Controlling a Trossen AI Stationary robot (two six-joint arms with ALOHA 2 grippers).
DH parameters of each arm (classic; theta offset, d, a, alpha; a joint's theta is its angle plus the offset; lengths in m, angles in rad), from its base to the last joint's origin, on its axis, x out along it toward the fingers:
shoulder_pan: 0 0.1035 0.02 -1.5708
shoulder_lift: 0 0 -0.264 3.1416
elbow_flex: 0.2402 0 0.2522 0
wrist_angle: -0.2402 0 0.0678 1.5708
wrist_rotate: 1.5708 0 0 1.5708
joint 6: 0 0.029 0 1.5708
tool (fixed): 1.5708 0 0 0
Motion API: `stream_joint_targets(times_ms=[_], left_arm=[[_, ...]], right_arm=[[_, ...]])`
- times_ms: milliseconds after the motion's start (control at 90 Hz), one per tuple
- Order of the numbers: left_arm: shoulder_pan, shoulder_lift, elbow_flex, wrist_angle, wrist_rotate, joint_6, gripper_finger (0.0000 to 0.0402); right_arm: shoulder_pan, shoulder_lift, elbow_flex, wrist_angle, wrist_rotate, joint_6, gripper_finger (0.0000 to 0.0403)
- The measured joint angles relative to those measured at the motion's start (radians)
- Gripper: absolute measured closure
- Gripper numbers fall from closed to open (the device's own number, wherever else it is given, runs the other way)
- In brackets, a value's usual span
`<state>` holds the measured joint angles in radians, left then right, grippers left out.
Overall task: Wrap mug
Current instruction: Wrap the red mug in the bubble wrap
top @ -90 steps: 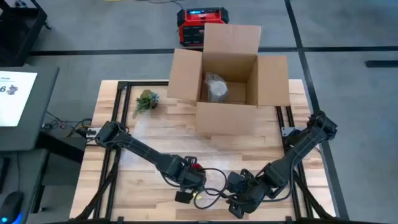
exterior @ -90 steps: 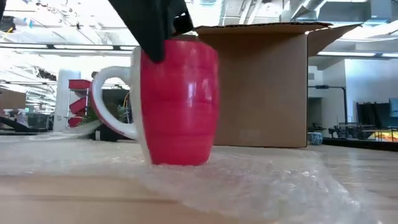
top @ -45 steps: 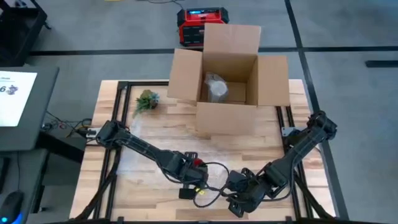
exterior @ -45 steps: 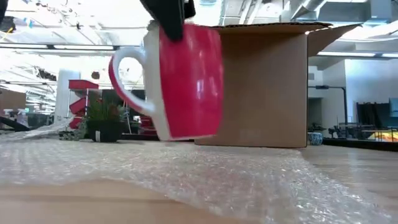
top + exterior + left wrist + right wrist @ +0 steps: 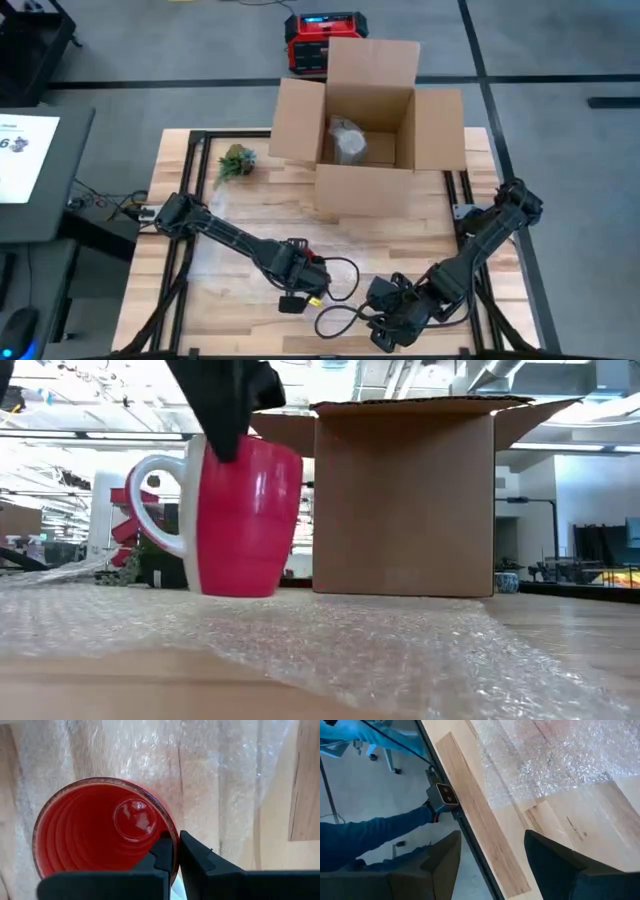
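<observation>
A red mug [image 5: 245, 520] with a white handle [image 5: 150, 510] stands upright over the clear bubble wrap [image 5: 380, 650] spread on the wooden table; I cannot tell whether its base touches the wrap. My left gripper [image 5: 303, 266] comes down on it from above and is shut on its rim. The left wrist view looks straight into the mug [image 5: 95, 835]. My right gripper [image 5: 385, 322] waits open near the table's near edge, with nothing between its fingers [image 5: 445, 855]. My left gripper pinches the mug's rim [image 5: 174, 836], one finger [image 5: 161, 854] inside the cup and the other [image 5: 195, 860] outside. The fingers point down from above, on the handle's side of the mug [image 5: 200, 455]. The mug hangs upright below them.
An open cardboard box [image 5: 370, 120] with a wrapped item inside stands at the table's far side. A small plant [image 5: 235, 160] lies at the far left. A person's blue sleeve and hand [image 5: 385, 825] holding a small device show just beyond the table's near edge.
My left gripper has lifted the mug off the wrap, tipping it for a moment, carried it toward the table's far edge and a little left, and lowered it upright again. Its hold on the rim has stayed shut.
</observation>
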<state>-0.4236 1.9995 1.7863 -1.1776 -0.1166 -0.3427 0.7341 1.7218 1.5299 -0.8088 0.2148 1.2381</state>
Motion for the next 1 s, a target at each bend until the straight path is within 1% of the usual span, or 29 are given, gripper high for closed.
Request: stream_joint_targets(times_ms=[378,678,844,1000], left_arm=[[0.000,0.000,-0.001,0.046,0.002,-0.012,0.0401],[0.000,-0.002,-0.069,0.096,0.010,-0.030,0.0401],[0.000,-0.003,-0.072,0.104,0.010,-0.044,0.0401],[0.000,-0.003,-0.073,0.108,0.011,-0.053,0.0389]], right_arm=[[-0.001,0.000,0.000,0.001,0.000,-0.004,0.0196],[-0.001,0.000,0.000,0.002,0.000,-0.005,0.0196],[-0.001,0.000,0.000,0.005,0.000,0.000,0.0196],[-0.001,0.000,0.000,0.009,0.000,-0.006,0.0196]])
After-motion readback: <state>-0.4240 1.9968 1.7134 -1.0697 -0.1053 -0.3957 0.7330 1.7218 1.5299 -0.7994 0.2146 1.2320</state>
